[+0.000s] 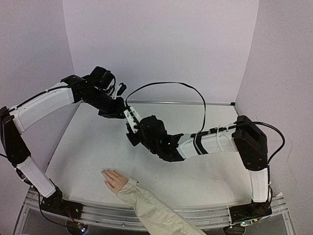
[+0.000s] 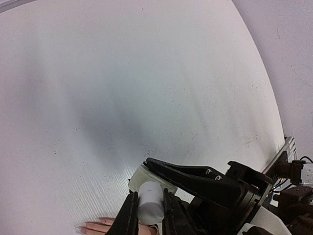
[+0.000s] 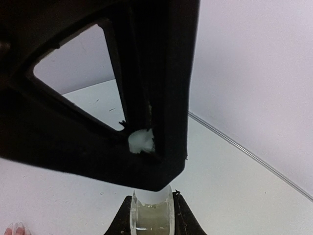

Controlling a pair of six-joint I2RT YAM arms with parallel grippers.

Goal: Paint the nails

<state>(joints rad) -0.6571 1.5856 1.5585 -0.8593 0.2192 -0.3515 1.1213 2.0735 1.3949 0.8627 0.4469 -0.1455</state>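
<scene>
- Your left gripper (image 2: 149, 213) pinches the smooth white cap (image 2: 150, 198); your right gripper (image 3: 152, 223) is clamped on the small clear bottle (image 3: 151, 213) under it, both up over the table (image 1: 88, 147).
- The nails (image 1: 104, 172) lie flat near the front edge, on the pale pink hand (image 1: 116, 180) in its cream cloth sleeve (image 1: 146, 208), well apart from both grippers.
- Judge them tiny, hard, slick: nothing to grasp, so only touch lightly; the hand may slide.

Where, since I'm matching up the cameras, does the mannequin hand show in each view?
Top external: mannequin hand, bottom, left of centre, lying flat.
Left wrist: bottom edge, left; only its fingers show.
Right wrist: bottom-left corner; only fingertips show.
Shared landmark: the small white bottle.
</scene>
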